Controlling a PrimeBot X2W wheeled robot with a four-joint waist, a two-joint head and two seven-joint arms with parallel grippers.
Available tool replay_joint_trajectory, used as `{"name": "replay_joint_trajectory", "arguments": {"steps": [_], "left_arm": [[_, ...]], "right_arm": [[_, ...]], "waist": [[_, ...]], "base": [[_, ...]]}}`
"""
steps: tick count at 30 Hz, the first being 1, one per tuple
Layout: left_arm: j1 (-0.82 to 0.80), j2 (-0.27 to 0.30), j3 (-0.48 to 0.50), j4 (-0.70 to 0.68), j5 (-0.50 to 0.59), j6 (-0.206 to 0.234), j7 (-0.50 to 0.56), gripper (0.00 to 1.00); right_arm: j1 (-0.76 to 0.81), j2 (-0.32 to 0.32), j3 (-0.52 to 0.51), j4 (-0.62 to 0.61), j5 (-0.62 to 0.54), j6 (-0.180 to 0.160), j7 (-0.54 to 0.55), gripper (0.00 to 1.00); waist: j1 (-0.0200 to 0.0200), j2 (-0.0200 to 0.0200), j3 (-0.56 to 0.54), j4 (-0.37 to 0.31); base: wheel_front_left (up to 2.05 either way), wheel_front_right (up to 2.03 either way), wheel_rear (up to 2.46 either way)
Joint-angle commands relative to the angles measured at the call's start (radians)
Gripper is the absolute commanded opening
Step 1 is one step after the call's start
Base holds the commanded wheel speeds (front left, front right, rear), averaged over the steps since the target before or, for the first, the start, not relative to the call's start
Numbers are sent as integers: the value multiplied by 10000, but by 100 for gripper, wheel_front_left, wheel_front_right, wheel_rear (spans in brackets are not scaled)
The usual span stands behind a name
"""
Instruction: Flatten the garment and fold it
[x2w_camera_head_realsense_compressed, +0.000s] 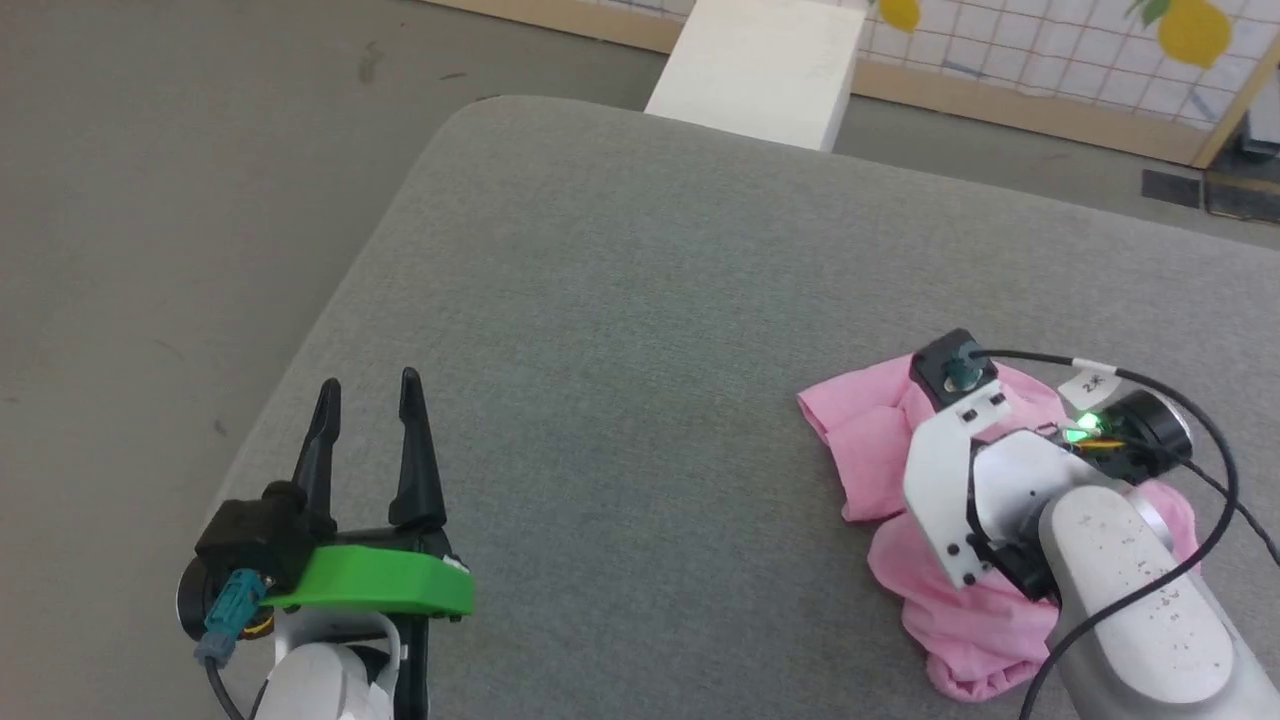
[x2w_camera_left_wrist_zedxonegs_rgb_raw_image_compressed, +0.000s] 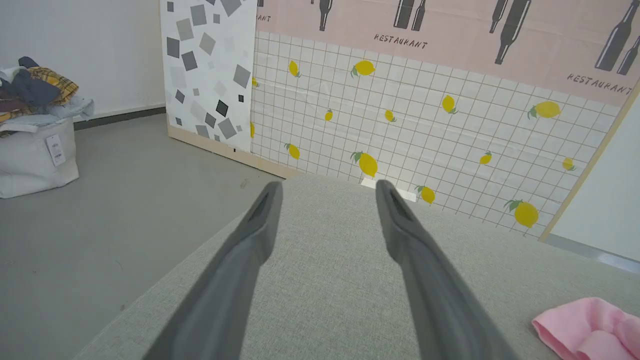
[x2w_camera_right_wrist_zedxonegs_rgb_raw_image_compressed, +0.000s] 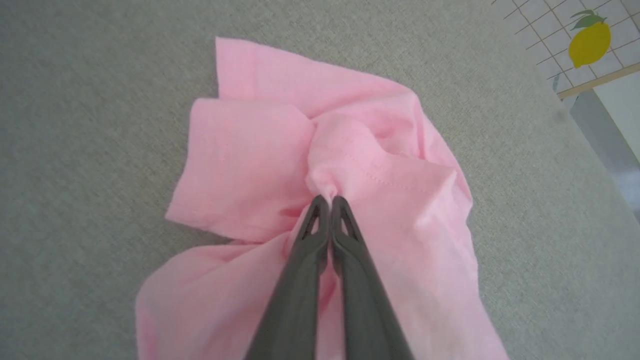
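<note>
The garment (x2w_camera_head_realsense_compressed: 880, 440), a crumpled light pink cloth, lies bunched on the grey cushioned surface (x2w_camera_head_realsense_compressed: 620, 330) at the right. My right gripper (x2w_camera_right_wrist_zedxonegs_rgb_raw_image_compressed: 329, 200) is shut, pinching a small pucker of the garment (x2w_camera_right_wrist_zedxonegs_rgb_raw_image_compressed: 250, 165) between its fingertips; in the head view the right wrist and forearm cover much of the cloth. My left gripper (x2w_camera_head_realsense_compressed: 368, 392) hovers open over the surface's lower left, well apart from the cloth. A corner of the garment (x2w_camera_left_wrist_zedxonegs_rgb_raw_image_compressed: 590, 325) shows at the lower right of the left wrist view, beyond the open left gripper (x2w_camera_left_wrist_zedxonegs_rgb_raw_image_compressed: 327, 189).
The surface's rounded left edge (x2w_camera_head_realsense_compressed: 330, 310) drops to a grey floor. A white block (x2w_camera_head_realsense_compressed: 760, 70) stands past the far edge. A lemon-print panel (x2w_camera_left_wrist_zedxonegs_rgb_raw_image_compressed: 425, 125) lines the back. A white bag heaped with clothes (x2w_camera_left_wrist_zedxonegs_rgb_raw_image_compressed: 35, 145) sits on the floor far left.
</note>
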Motion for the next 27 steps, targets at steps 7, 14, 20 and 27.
{"name": "replay_joint_trajectory", "arguments": {"steps": [7,14,20,27], "left_arm": [[62,-55,-17,51,-30,13,-37,100],[228,-55,-21,-56,68,16,-37,100],[260,-56,-65,-30,161,-121,-37,100],[201,-56,-105,22,233,-218,-37,100]], "right_arm": [[-690,565,292,-1051,856,-15,-1443,0],[-1201,1163,-794,-2297,1312,-15,-3077,0],[450,1400,-3777,-2340,656,-15,-3045,0],[2625,1597,-7160,-1755,-175,-15,-3125,0]], "waist": [[0,0,-352,-36],[0,0,-618,-265],[0,0,-561,-590],[0,0,-465,-876]], "base": [[0,0,0],[0,0,0],[0,0,0],[0,0,0]]}}
